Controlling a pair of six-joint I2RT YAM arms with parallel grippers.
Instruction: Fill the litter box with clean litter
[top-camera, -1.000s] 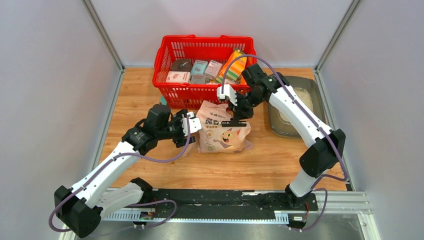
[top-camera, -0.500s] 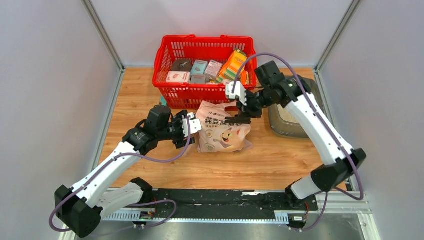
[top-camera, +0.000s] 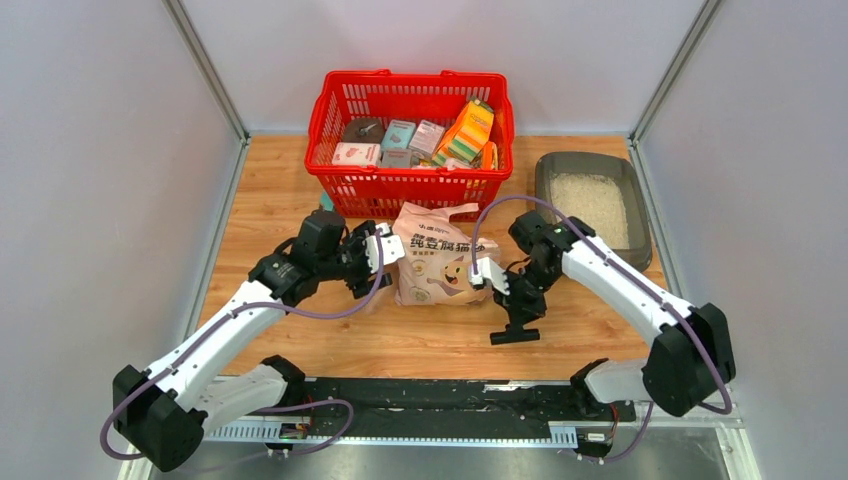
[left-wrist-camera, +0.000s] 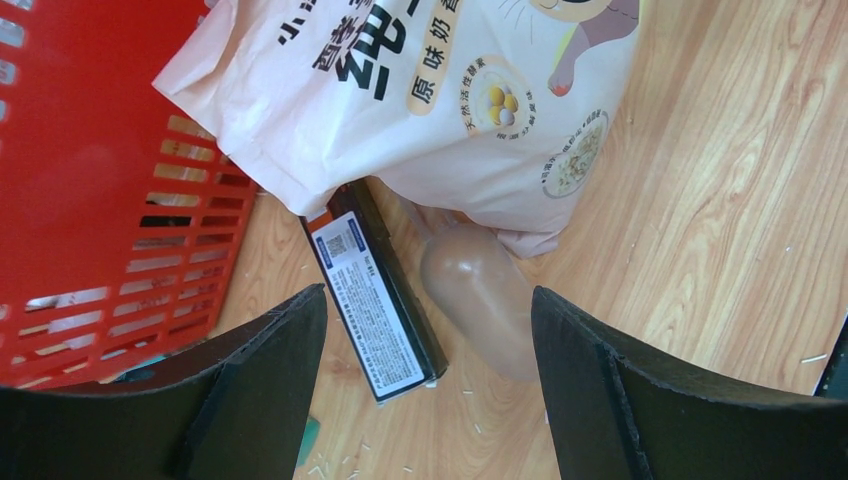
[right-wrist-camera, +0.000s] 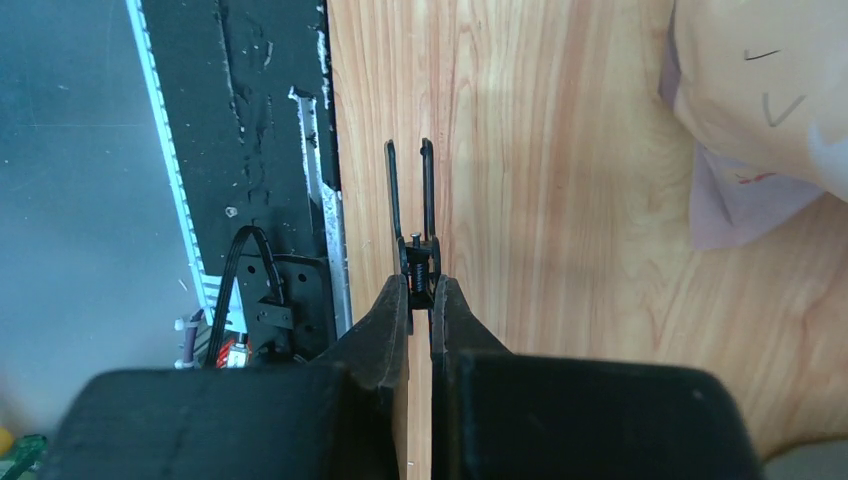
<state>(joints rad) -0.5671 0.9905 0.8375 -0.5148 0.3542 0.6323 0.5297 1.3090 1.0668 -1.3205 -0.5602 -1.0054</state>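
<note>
The shallow grey plastic litter box (top-camera: 590, 157) lies right of the red mesh basket (top-camera: 335, 120), with pale clean litter (top-camera: 590, 205) in it. In front of the basket, my left gripper (left-wrist-camera: 428, 310) gapes beside the pinkish cat-printed bag (top-camera: 440, 265). Nearer, my right gripper (right-wrist-camera: 420, 300) pinches a black spring clip (right-wrist-camera: 417, 262). A slack pinch could drop it, I judge. Wooden tabletop (top-camera: 270, 200), grey walls.
</note>
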